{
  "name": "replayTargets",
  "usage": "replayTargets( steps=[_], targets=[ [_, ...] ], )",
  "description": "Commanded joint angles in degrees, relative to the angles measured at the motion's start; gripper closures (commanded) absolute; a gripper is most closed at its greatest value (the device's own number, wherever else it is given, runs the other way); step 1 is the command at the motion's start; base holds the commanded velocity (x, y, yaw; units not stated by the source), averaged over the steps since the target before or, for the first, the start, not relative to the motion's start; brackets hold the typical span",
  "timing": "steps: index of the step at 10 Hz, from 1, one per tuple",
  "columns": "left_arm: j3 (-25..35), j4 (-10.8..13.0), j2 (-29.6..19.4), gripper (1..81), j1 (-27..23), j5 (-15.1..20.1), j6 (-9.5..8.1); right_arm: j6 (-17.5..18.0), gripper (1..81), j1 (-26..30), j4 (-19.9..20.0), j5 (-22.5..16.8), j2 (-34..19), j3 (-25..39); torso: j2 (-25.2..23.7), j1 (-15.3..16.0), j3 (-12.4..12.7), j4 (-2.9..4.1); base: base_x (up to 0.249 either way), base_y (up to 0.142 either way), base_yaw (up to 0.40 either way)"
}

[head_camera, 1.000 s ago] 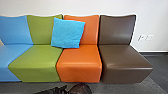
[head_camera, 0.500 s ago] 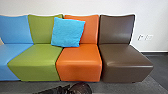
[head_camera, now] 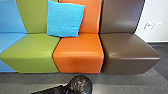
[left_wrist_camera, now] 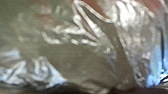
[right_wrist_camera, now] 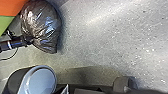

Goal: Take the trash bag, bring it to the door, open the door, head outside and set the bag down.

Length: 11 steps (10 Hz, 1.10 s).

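Observation:
My left gripper point(head_camera: 66, 89) comes in low in the head view and is shut on the gathered neck of the dark, shiny trash bag point(head_camera: 81, 84). Seen from the right wrist, the bag point(right_wrist_camera: 43, 23) is round and full, with the left arm reaching its tied end. Crumpled, see-through plastic of the bag point(left_wrist_camera: 135, 27) lies close before the left wrist camera. The state of my right gripper cannot be made out.
A row of seats stands ahead: blue point(head_camera: 10, 47), green point(head_camera: 35, 47), orange point(head_camera: 78, 50) and brown point(head_camera: 127, 50), a light-blue cushion point(head_camera: 65, 18) leaning between green and orange. Behind is a white wall point(head_camera: 157, 12); grey floor point(right_wrist_camera: 105, 37) lies below.
The head camera has moved: the seats show higher and larger, and more of the bag has come into sight. The left gripper keeps its hold on it.

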Motion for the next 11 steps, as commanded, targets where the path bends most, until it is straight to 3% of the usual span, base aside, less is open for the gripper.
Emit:
replayTargets(
  steps=[1, 3, 11],
  targets=[
    [-3.7, -0.6, -0.5, 1.0, -4.8, 2.5, 0.20, 0.0, 1.0, 3.9, 1.5, -2.6, -3.5, 1.6, 0.0, 0.0, 0.0, 0.00, 0.000, 0.000, 0.000],
    [-7.1, -0.4, 0.6, 1.0, -2.1, -1.5, 0.20, 0.0, 1.0, 3.7, 1.5, -2.5, -3.5, 1.7, 0.0, 0.0, 0.2, 0.00, 0.000, 0.000, 0.000],
    [-15.0, 0.5, 5.5, 1.0, 1.4, -3.1, 0.73, 0.0, 1.0, 3.1, 1.3, -2.5, -3.4, 2.2, 0.0, 0.0, 0.2, 0.00, 0.000, 0.000, 0.000]
  ],
)
